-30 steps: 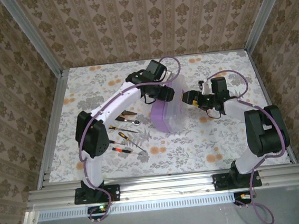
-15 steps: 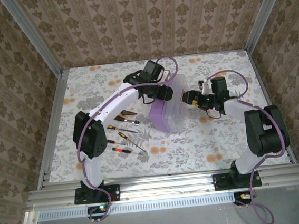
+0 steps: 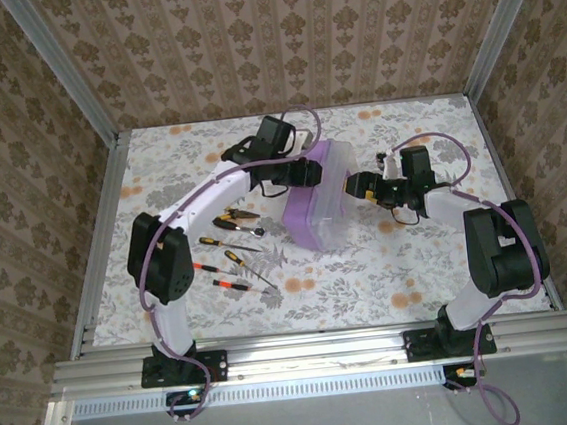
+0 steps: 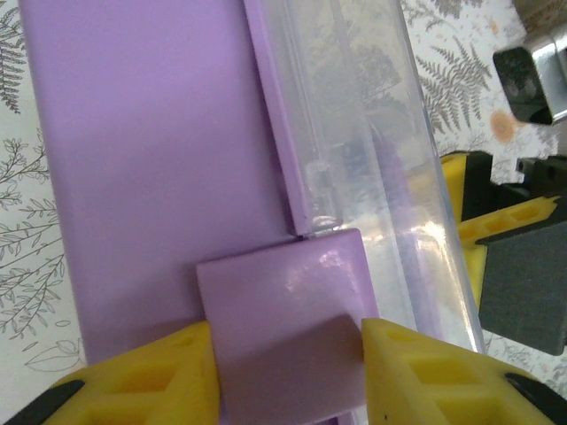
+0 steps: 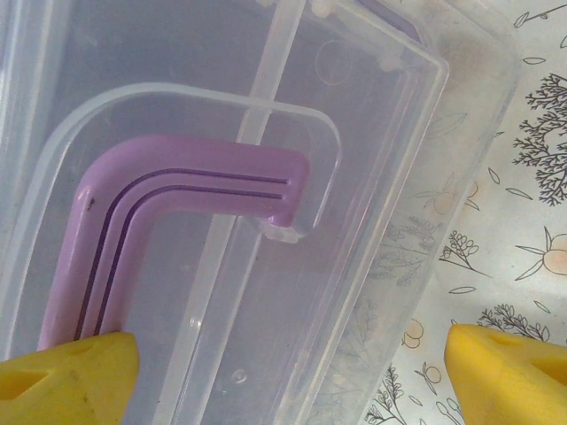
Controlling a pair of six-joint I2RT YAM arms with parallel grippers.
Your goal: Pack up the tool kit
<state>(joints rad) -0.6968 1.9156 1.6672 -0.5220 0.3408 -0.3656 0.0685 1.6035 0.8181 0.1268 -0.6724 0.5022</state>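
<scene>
Box: the small rectangular box of purple plastic (image 3: 309,215) sits near the middle of the floral-patterned tabletop (image 3: 419,260), a little toward the far edge. From above, its purple body faces left and its translucent clear lid (image 5: 372,133) faces right. I cannot tell whether it lies flat or is tipped.

Left side: my left gripper (image 3: 305,174) is at the far end of the box. In the left wrist view, my two yellow fingertips (image 4: 151,376) stand on either side of a square purple latch tab (image 4: 283,319), which bridges the seam between the purple body and the clear lid. Both pads sit right at the tab's edges. The jaws are partway in, but I cannot tell whether they are pressing on the tab.

Right side: my right gripper (image 3: 354,186) is against the lid side of the box, with its jaws spread wide and gripping nothing. In the right wrist view, one yellow fingertip (image 5: 66,372) is in front of the lid by the lower end of the curved purple plastic handle (image 5: 177,190). The other is over bare tabletop, apart from the lid's rim.

Loose tools: they lie on the tabletop left of the box, apart from it and toward the left edge. The orange-handled pliers (image 3: 234,217) are closest to the box. Several black-and-orange screwdrivers (image 3: 232,285) are scattered on the near side of them.
</scene>
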